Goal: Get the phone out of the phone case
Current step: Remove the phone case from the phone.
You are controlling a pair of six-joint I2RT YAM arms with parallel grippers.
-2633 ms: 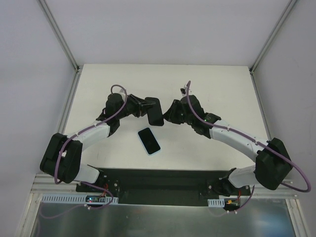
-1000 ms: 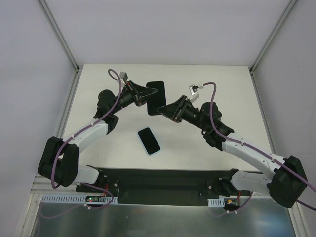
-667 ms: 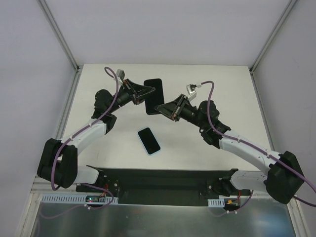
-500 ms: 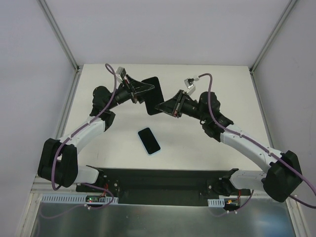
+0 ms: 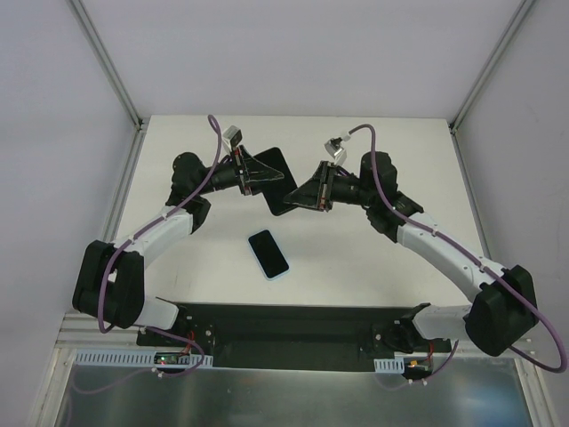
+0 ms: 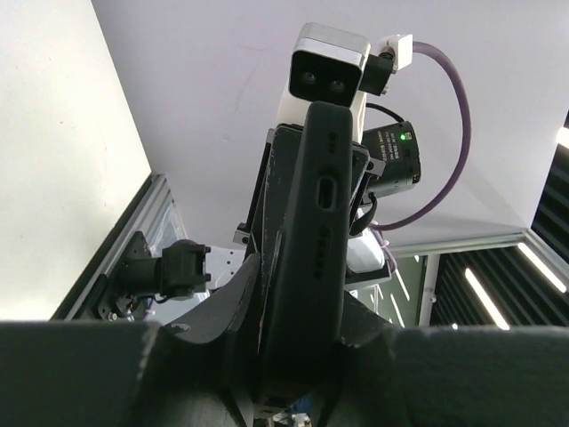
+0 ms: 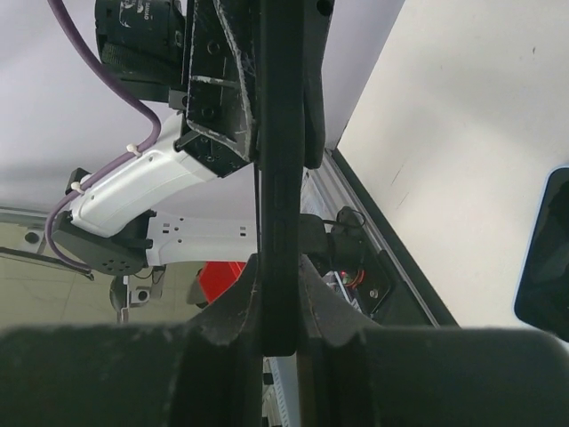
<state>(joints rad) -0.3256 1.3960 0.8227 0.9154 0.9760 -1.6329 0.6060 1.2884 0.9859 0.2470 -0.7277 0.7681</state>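
Note:
A black phone case (image 5: 278, 181) hangs broad face up above the middle of the table, held from both sides. My left gripper (image 5: 265, 174) is shut on its left end, my right gripper (image 5: 295, 198) on its lower right end. The left wrist view shows the case's (image 6: 320, 196) port edge rising out of my left gripper (image 6: 298, 294). In the right wrist view my right gripper (image 7: 277, 285) pinches its thin side (image 7: 280, 133). A phone (image 5: 268, 253) with a dark screen and pale blue rim lies flat on the table below. Whether the case holds anything cannot be told.
The white table (image 5: 400, 151) is bounded by metal frame rails at left (image 5: 124, 178) and right. A black base plate (image 5: 293, 325) with both arm mounts runs along the near edge. The lying phone's corner (image 7: 547, 258) shows at the right wrist view's right edge.
Both arms have lifted the case off the table's level and turned it, wrists swinging outward and up. The phone on the table has stayed where it was.

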